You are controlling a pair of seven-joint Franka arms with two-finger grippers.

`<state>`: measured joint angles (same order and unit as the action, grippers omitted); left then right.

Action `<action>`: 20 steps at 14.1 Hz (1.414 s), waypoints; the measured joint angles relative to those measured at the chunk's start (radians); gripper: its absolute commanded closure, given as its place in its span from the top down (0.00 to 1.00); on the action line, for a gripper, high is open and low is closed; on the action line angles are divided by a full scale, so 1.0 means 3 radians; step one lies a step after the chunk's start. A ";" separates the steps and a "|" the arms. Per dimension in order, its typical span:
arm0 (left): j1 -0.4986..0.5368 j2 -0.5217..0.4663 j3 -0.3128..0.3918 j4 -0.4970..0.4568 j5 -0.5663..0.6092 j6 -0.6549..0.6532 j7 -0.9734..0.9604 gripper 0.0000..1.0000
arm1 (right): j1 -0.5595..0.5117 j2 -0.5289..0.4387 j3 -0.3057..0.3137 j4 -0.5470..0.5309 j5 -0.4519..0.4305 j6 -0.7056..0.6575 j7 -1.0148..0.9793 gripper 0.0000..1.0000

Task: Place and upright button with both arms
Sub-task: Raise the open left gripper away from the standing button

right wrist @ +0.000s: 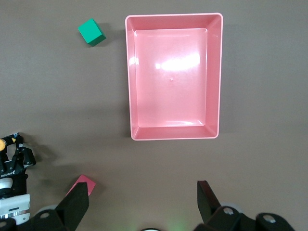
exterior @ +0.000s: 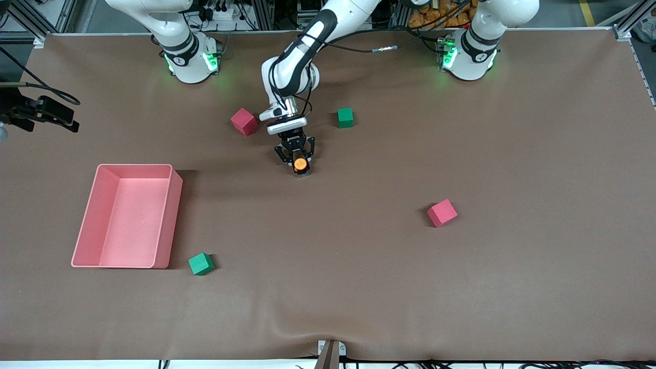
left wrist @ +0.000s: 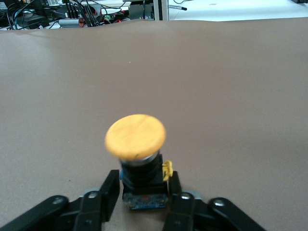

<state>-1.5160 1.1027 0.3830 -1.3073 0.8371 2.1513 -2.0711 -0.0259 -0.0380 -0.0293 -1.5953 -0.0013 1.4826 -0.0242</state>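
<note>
The button (exterior: 300, 164) has a round orange cap on a black body and sits low over the brown table's middle, between the fingers of my left gripper (exterior: 300, 168). In the left wrist view the cap (left wrist: 135, 136) points away from the gripper (left wrist: 143, 186), and both black fingers (left wrist: 110, 185) press the body's sides. The left arm reaches in from its base. My right gripper (right wrist: 142, 192) is open and empty, high over the table near the pink tray (right wrist: 130, 77). It shows at the left edge of the front view.
The pink tray (exterior: 171, 215) stands toward the right arm's end. A green cube (exterior: 201, 263) lies beside it, nearer the front camera. A red cube (exterior: 244, 121) and a green cube (exterior: 345, 117) flank the left wrist. Another red cube (exterior: 442, 212) lies toward the left arm's end.
</note>
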 measured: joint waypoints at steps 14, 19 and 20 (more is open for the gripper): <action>-0.0058 -0.0838 -0.0459 0.0185 -0.0525 -0.0763 -0.0005 1.00 | 0.0002 0.0000 0.0007 0.0000 0.0000 -0.0024 0.0000 1.00; 0.0106 -0.1519 -0.0425 0.0184 -0.0877 -0.1103 0.0539 1.00 | 0.0003 0.0000 0.0010 0.0000 0.0000 -0.0019 0.0000 1.00; 0.0195 -0.1637 -0.0422 0.0185 -0.0924 -0.1103 0.0576 1.00 | 0.0003 0.0000 0.0010 0.0000 0.0000 -0.0019 0.0000 1.00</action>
<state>-1.4576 0.6114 0.2565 -1.2517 0.5601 1.8204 -1.8983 -0.0250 -0.0380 -0.0264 -1.5952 -0.0013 1.4769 -0.0243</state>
